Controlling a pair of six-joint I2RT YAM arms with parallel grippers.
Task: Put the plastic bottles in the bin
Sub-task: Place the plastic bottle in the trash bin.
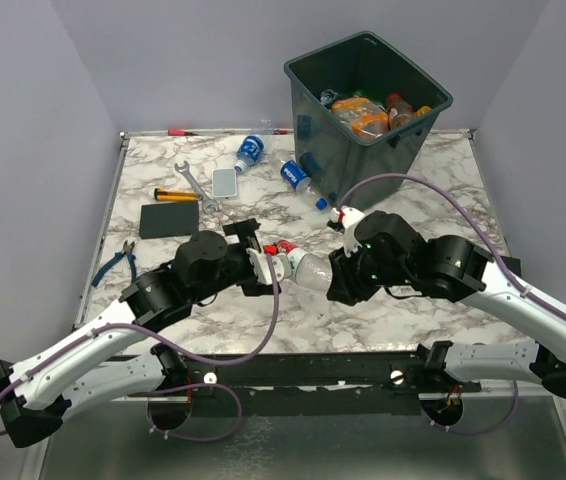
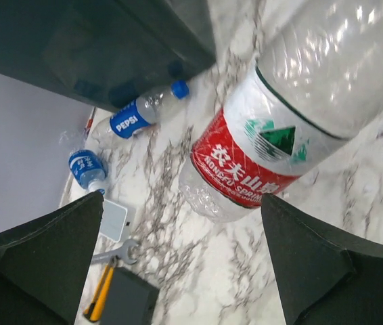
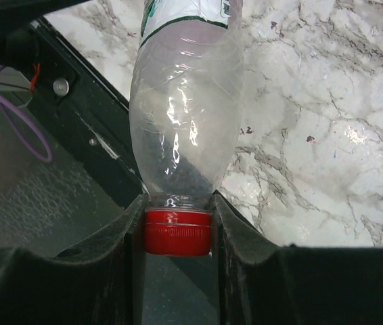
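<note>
A clear bottle with a red label (image 1: pixel 298 268) hangs between my two grippers above the table's middle. My right gripper (image 3: pixel 178 233) is shut on its red cap (image 3: pixel 178 231); the body (image 3: pixel 185 122) points away from it. My left gripper (image 2: pixel 181 264) is open, its fingers (image 2: pixel 42 257) wide apart just short of the bottle's base (image 2: pixel 245 156), not touching it. Two blue-labelled Pepsi bottles (image 1: pixel 250 152) (image 1: pixel 301 182) lie on the table near the bin (image 1: pixel 348 160); they also show in the left wrist view (image 2: pixel 86 168) (image 2: pixel 141 115). Several orange bottles (image 1: pixel 363 115) lie inside the bin.
A wrench (image 1: pixel 195 183), a yellow box cutter (image 1: pixel 175 196), a black slab (image 1: pixel 169 219) and a small grey slab (image 1: pixel 225 181) lie at the left. Blue pliers (image 1: pixel 118 262) lie near the left edge. A red-handled tool (image 1: pixel 183 131) lies at the back edge.
</note>
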